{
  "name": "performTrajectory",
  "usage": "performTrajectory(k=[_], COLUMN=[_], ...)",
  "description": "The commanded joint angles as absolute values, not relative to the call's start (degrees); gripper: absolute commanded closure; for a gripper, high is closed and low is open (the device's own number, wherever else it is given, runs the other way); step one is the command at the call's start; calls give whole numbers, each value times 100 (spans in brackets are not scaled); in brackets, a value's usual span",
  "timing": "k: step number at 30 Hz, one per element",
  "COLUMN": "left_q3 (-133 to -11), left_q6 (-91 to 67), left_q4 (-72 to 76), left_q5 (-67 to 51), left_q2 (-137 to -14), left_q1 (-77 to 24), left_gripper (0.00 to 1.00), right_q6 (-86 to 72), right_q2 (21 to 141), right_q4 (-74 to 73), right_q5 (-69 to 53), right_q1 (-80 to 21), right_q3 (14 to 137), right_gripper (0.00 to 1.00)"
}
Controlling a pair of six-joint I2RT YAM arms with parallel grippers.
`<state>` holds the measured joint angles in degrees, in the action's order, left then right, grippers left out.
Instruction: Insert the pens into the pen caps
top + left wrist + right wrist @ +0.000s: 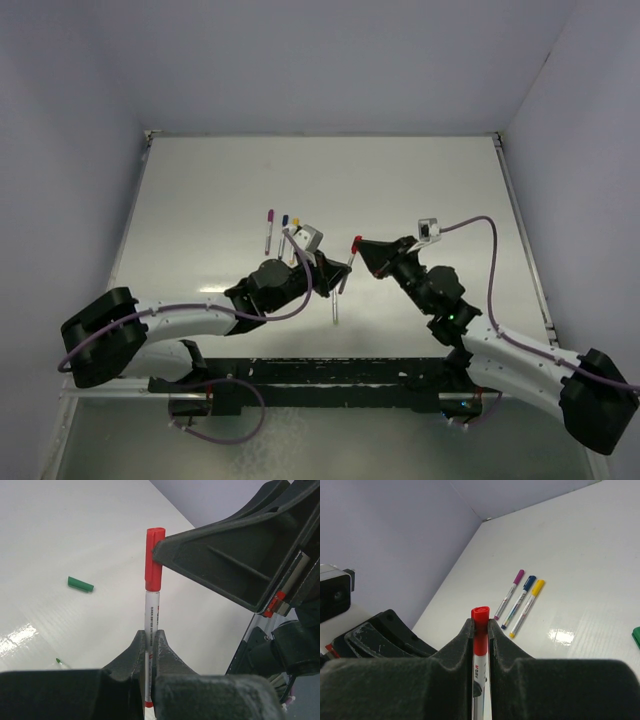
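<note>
Two grips | left tool (150,639) pinches slim white pen (151,611) | right tool (480,628) pinches glossy red cap (480,613), apparently seated

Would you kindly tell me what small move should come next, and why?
Probably open the right gripper: the red cap already appears seated over the end of the pen, whose barrel the jaws of the left gripper clamp, so the cap needs no further hold.

White table (420,190), purple, blue and yellow capped pens (519,602) abreast beyond right fingers (457,650), green cap (80,584) left of left fingers (131,655)
</note>
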<state>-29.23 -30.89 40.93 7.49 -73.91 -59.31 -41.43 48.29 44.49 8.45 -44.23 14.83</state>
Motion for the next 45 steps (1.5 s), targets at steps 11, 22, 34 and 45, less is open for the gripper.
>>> performTrajectory(k=[11, 22, 34, 45], left_q3=[-3586, -3584, -3696, -4845], left_q6=[-3097, -2823, -2463, -2079], left_q4=[6001, 5902, 4574, 1454], left_q5=[1296, 1501, 2028, 2554], left_q2=[-7122, -6928, -6777, -7378], left_q1=[-5369, -5188, -5186, -4710], left_gripper=[100, 100, 100, 100], right_q6=[-3895, -3912, -3897, -4333], right_q2=[5569, 5753, 4997, 4768], right_q4=[3362, 3095, 2134, -85], right_q5=[400, 234, 1065, 2393], right_q1=[-5010, -5183, -5212, -5207], right_q3=[1500, 1576, 1727, 2453], right_gripper=[100, 100, 100, 23])
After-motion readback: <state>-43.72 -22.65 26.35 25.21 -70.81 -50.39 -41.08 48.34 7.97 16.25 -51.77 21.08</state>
